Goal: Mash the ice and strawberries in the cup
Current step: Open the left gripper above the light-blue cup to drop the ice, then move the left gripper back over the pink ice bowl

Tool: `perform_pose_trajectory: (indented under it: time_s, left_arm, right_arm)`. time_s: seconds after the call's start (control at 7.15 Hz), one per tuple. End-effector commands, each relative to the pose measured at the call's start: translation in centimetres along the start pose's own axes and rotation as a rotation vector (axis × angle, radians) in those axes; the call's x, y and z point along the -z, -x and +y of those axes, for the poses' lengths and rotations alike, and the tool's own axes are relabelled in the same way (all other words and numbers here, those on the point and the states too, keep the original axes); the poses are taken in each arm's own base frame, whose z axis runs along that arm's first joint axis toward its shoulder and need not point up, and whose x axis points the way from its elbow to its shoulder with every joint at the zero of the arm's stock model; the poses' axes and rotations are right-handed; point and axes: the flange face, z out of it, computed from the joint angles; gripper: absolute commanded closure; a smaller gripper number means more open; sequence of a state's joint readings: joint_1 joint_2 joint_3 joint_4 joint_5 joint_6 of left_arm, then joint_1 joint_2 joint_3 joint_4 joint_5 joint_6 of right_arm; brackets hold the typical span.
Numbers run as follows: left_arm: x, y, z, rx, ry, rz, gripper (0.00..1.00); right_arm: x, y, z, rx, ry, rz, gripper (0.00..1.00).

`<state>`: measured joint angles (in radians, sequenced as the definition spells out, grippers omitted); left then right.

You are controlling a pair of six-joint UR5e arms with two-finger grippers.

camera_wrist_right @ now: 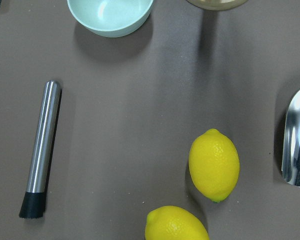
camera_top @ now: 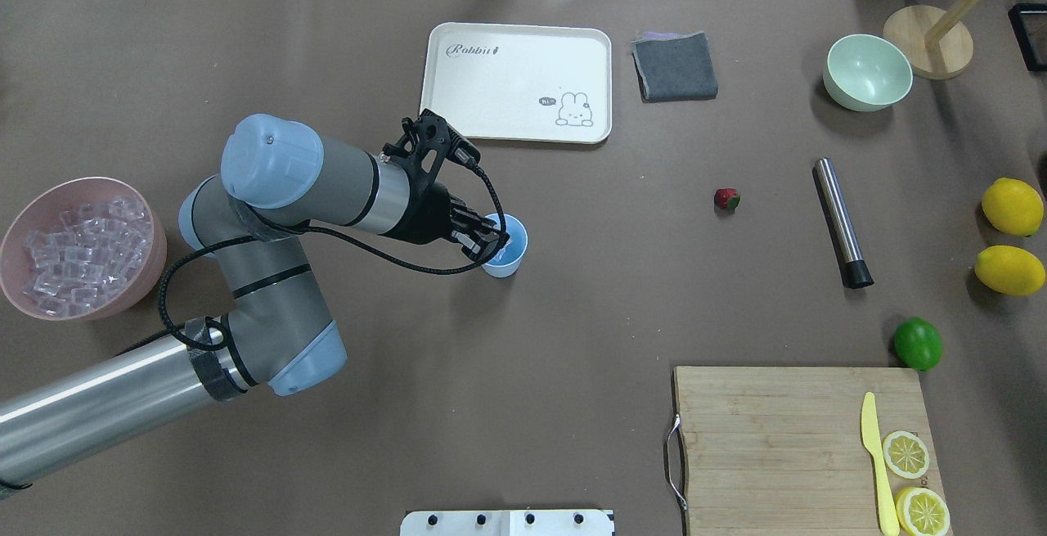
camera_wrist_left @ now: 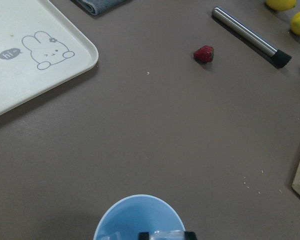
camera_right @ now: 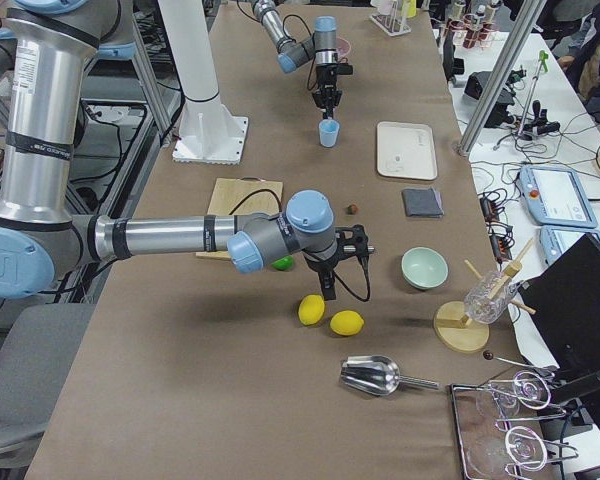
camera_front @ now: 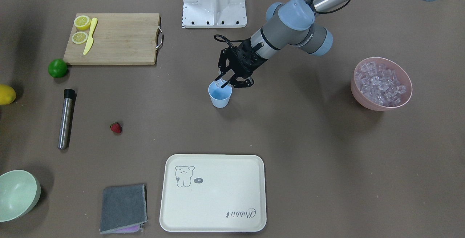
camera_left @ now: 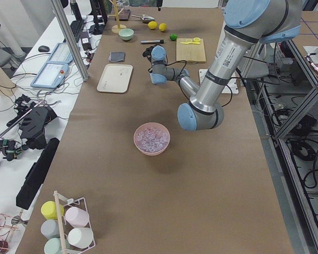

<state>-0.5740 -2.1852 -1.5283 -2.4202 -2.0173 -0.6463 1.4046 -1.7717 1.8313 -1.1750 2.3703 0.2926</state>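
Ice cube [camera_front: 219, 83] above the cup [camera_front: 220, 99]
Our left gripper [camera_front: 222, 82] is releasing it over the mouth below.

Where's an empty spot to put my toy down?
Bare table between the tray and the pink bowl, and between the strawberry and the cup. Crowded around the board, lime and metal stick.

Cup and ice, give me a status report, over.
Left gripper releasing ice cube, over the cup. Right gripper open, above the lemons. Strawberry on table, nothing blocking.
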Motion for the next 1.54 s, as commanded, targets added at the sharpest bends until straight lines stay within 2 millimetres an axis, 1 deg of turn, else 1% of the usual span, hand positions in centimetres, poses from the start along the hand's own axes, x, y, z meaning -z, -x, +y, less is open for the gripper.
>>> perform_pose_trajectory:
  time_s: [0.0,0.28,0.42,0.56,0.7,0.84,0.98,1.26,1.4]
  left_arm:
    - [-0.1,0.3,0.6,-0.011,-0.006,0.007,0.04]
    - [1.1,1.1,1.2,-0.028,-0.051,0.028,0.03]
    - [2.5,2.5,1.3,-0.026,-0.058,0.014,0.03]
    - [4.4,4.4,2.5,-0.018,-0.053,-0.004,0.03]
    - [6.9,6.5,1.7,-0.010,-0.044,0.002,0.03]
    - [10.0,9.5,1.8,-0.029,-0.021,0.006,0.03]
    - [12.6,12.0,2.8,-0.058,-0.003,0.002,0.03]
    - [16.8,15.4,3.9,-0.060,0.009,-0.015,0.03]
    - [18.8,16.7,4.6,-0.045,0.009,-0.024,0.03]
  right_arm:
    - [-0.1,0.0,0.0,0.001,0.002,0.000,0.00]
    - [0.0,0.0,0.0,0.004,0.001,-0.001,0.00]
    - [0.1,0.2,0.0,0.004,-0.001,-0.003,0.00]
    - [0.1,0.2,0.0,0.006,0.000,-0.005,0.00]
    - [0.0,0.1,0.0,0.004,0.002,-0.006,0.00]
    - [0.0,0.1,0.0,0.002,0.003,-0.006,0.00]
    - [-0.1,0.2,0.0,0.003,0.006,-0.008,0.00]
    - [-0.2,0.2,0.1,0.003,0.008,-0.008,0.00]
    - [-0.2,0.3,0.0,0.005,0.008,-0.008,0.00]
